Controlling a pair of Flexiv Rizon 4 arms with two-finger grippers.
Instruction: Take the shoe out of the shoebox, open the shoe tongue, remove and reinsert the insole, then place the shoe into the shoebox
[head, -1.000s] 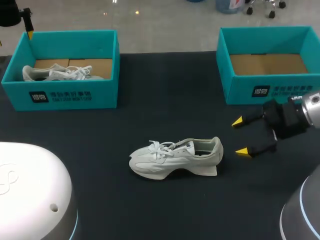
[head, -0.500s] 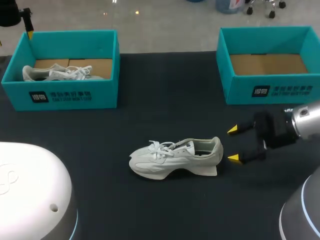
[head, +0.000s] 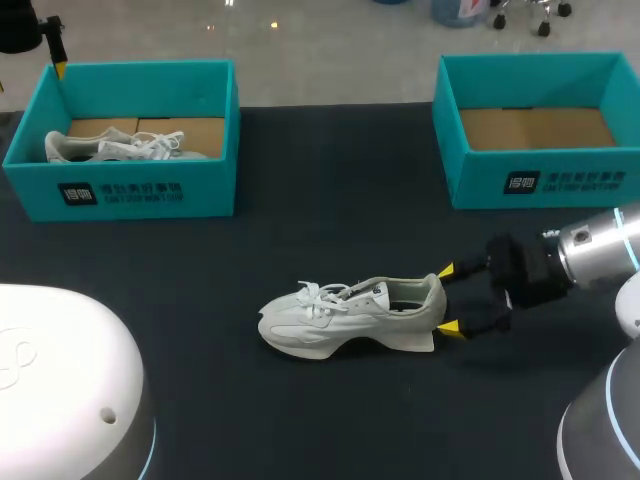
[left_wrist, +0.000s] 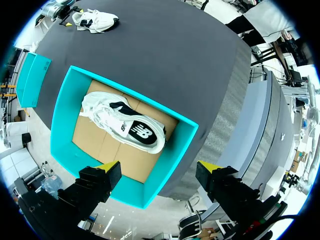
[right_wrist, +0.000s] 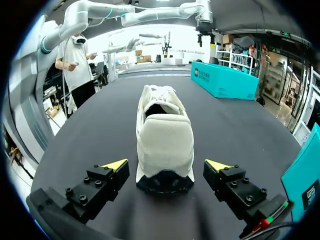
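The white shoe (head: 350, 315) lies on its sole on the dark table (head: 330, 190), about midway between left and right and toward the near side, outside both boxes. Its long axis runs left to right, with the toe pointing left and the heel pointing right. The laces are on top and the opening looks dark, so the insole cannot be made out.

The right gripper (head: 448, 298) is at the heel with its fingers spread apart. One yellow tip sits on the far side of the heel and one on the near side. In the right wrist view a gap shows on each side, and the heel hides the toe.

The left gripper (left_wrist: 159, 166) hangs over the left shoebox (head: 120, 195), fingers wide apart and holding nothing. In the head view it is mostly cut off at the far left corner. A second shoe (left_wrist: 125, 125) lies inside that box on brown cardboard. The right shoebox (head: 540, 180) stands at the far right.
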